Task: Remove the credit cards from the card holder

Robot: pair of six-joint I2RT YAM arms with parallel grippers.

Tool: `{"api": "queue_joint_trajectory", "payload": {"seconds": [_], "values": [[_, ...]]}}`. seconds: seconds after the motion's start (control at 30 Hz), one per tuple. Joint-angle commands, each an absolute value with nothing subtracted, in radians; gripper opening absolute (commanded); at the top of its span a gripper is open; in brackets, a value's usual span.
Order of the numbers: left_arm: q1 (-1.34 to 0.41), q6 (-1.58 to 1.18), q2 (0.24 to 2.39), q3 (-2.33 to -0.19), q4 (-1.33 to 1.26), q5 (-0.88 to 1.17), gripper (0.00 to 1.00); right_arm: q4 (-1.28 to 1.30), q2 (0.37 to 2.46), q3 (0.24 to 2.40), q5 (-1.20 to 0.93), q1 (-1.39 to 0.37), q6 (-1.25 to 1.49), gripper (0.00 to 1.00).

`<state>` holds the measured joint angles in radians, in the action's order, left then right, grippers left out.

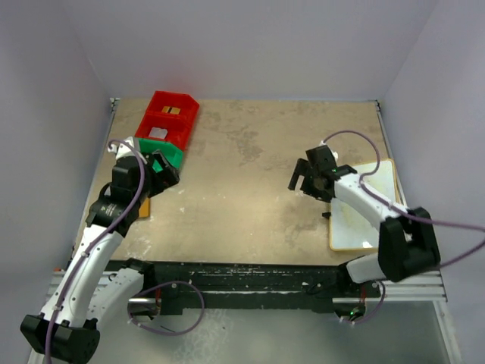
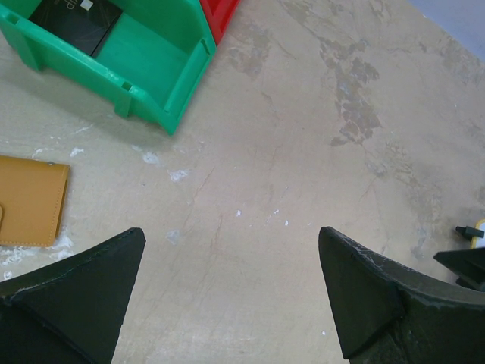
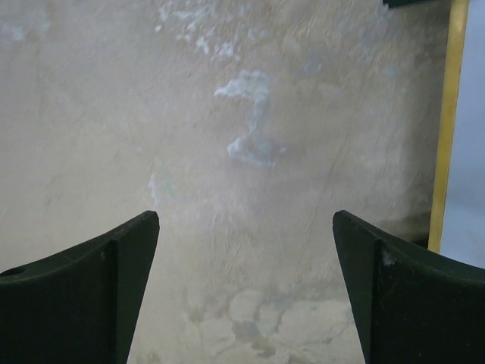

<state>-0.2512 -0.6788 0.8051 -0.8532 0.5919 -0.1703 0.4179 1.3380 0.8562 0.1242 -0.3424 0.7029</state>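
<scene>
Since the flat orange-tan card holder [image 2: 26,201] lies shut just beside the green plastic bin [image 2: 188,80] holding a black credit card [image 2: 76,21], we'd lift our left gripper [image 2: 231,235] and right gripper [image 3: 246,216], both spread empty, straight clear.

We see a counter [image 1: 258,174] that looks dull and a bit rough. It is tan with dark blotches, thin scratches and chalky white scuffs. The green bin [image 2: 144,53] is smooth hard plastic with a soft shine, and the red bin [image 1: 163,97] looks like the same plastic. In the green bin we see a black card [image 2: 76,23], flat and smooth, with little shine. The card holder [image 2: 26,201] looks like soft leather, dull, with a stitched edge. The left gripper [image 2: 231,250] and the right gripper [image 3: 246,227] have dull black plastic fingers [image 2: 83,296] with pale worn edges. The board [image 1: 352,231] is smooth and white. The rail [image 1: 436,282] looks like bare silver metal.
</scene>
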Motion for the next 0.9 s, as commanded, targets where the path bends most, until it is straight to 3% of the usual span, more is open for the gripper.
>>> {"api": "queue_joint_trajectory", "payload": {"seconds": [0.0,0.53,0.87], "values": [[-0.255,-0.678,0.799,-0.885,0.571,-0.164,0.94,0.412,1.516,0.948,0.281,-0.336,0.65,1.0],[-0.256,-0.665,0.802,-0.887,0.573,-0.163,0.94,0.538,1.534,0.881,0.351,-0.141,0.618,1.0],[-0.256,-0.643,0.811,-0.889,0.568,-0.146,0.94,0.625,1.53,0.947,0.395,-0.098,0.592,1.0]]}}
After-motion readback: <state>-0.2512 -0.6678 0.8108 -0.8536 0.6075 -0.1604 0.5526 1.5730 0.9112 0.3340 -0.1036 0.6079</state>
